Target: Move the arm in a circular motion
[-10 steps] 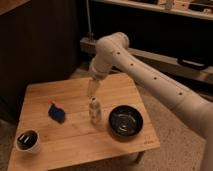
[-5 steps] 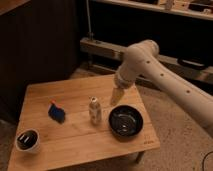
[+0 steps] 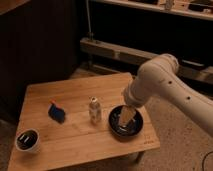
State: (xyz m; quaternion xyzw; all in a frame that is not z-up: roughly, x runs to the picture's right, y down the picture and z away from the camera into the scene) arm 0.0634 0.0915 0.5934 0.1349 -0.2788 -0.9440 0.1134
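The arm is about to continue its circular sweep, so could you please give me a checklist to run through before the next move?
1. End effector located: it hangs over the black bowl, at the end of the arm. Ok.
2. End effector raised clear of the bowl's rim: cannot tell from this one view.
3. Bottle upright and apart from the end effector, on its left in the picture: ok.
4. Blue object and white cup well away, on the far side of the table: ok.
5. Elbow clear of the metal rail behind: cannot tell.
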